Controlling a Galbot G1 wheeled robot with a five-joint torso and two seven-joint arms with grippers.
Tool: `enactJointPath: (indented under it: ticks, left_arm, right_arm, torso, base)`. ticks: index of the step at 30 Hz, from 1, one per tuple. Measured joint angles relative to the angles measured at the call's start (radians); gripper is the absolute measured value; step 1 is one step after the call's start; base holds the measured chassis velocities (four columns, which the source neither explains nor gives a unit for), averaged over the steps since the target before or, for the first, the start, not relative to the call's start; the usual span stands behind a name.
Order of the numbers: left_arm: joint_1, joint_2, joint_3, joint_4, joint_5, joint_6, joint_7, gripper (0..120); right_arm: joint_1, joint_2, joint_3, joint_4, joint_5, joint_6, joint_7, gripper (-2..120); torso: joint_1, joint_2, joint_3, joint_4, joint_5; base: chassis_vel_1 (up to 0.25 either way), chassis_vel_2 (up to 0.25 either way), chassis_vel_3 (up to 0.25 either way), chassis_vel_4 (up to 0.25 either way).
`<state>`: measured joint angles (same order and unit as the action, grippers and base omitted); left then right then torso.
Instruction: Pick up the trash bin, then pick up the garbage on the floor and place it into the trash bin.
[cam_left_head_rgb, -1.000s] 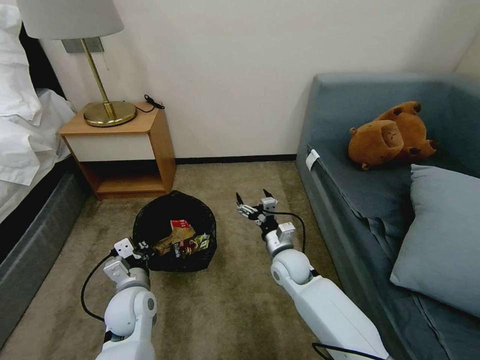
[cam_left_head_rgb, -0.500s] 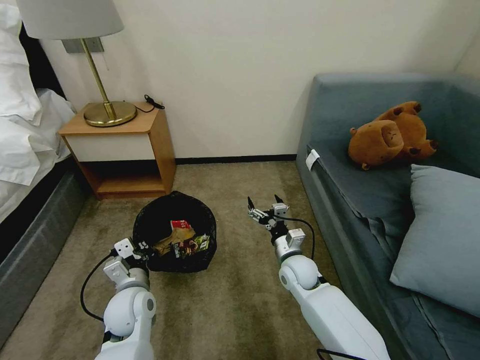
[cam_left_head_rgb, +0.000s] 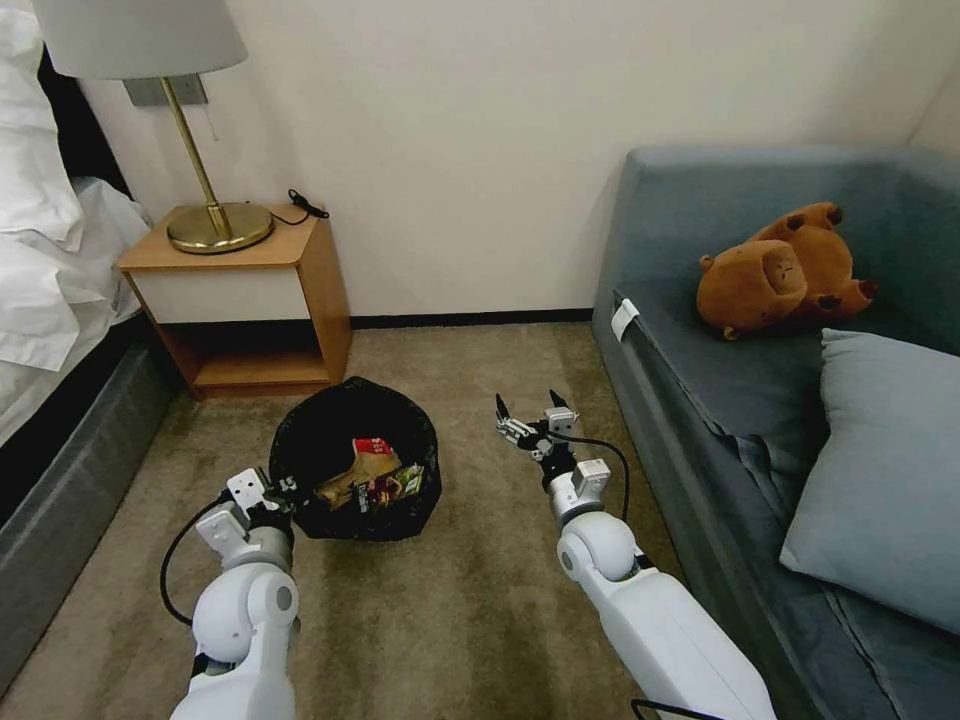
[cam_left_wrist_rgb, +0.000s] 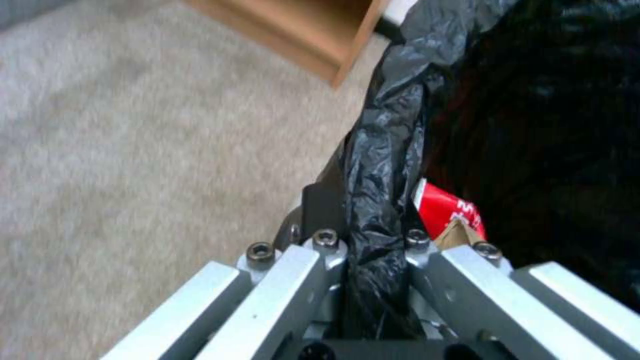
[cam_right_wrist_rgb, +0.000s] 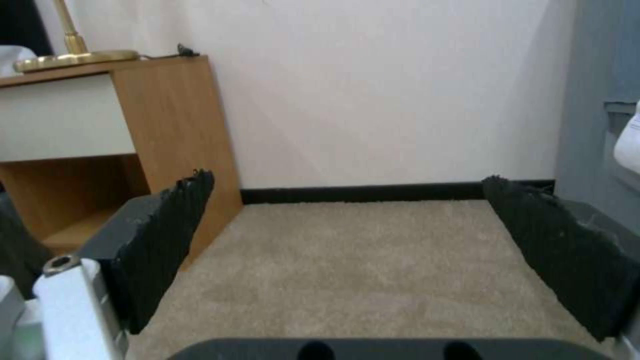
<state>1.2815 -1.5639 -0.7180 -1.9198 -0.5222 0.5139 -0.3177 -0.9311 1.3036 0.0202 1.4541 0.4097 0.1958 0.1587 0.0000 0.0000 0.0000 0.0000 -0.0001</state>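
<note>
In the head view, the round trash bin lined with a crinkly black plastic bag (cam_left_head_rgb: 355, 462) stands on the beige carpet floor (cam_left_head_rgb: 450, 610) near the wooden nightstand (cam_left_head_rgb: 245, 300). Inside it lies the garbage (cam_left_head_rgb: 372, 475): a red-white wrapper, crumpled brown paper and a dark wrapper. The left gripper (cam_left_head_rgb: 282, 492) pinches the bin's near rim. The right gripper (cam_left_head_rgb: 527, 415) hovers beside the bin, fingers spread.

In the left wrist view, the left gripper's fingers (cam_left_wrist_rgb: 320, 205) are clamped on the bag-covered rim.

In the right wrist view, black fingers (cam_right_wrist_rgb: 167, 220) stand wide apart over bare carpet.

Left pincer (cam_left_head_rgb: 283, 490) at trash bin (cam_left_head_rgb: 300, 445) rim, garbage (cam_left_head_rgb: 368, 475) inside; right pincer (cam_left_head_rgb: 527, 410) spread apart.
</note>
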Motion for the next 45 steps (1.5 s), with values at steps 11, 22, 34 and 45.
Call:
enactJointPath:
  ticks: [11,22,34,45]
  left_arm:
    - [-0.069,0.028,-0.064,0.016,-0.172,0.12,-0.067,1]
    - [-0.123,0.045,-0.082,0.056,-0.262,0.142,-0.143,1]
    - [-0.187,0.064,-0.104,0.134,-0.305,0.163,-0.211,1]
    - [-0.25,0.082,-0.113,0.22,-0.315,0.167,-0.257,1]
  right_arm:
    - [-0.028,0.001,0.019,-0.004,-0.014,0.015,-0.016,100]
    - [-0.057,-0.001,0.024,-0.001,-0.039,0.029,-0.026,100]
    - [-0.098,0.001,0.044,0.017,-0.073,0.044,-0.027,100]
    - [-0.132,-0.002,0.067,0.038,-0.097,0.054,-0.033,100]
  torso:
    - [0.0,0.0,0.0,0.0,0.0001]
    - [0.0,0.0,0.0,0.0,0.0]
    - [0.0,0.0,0.0,0.0,0.0001]
    - [0.0,0.0,0.0,0.0,0.0]
  base:
    - [0.0,0.0,0.0,0.0]
    - [0.0,0.0,0.0,0.0]
    - [0.0,0.0,0.0,0.0]
    - [0.0,0.0,0.0,0.0]
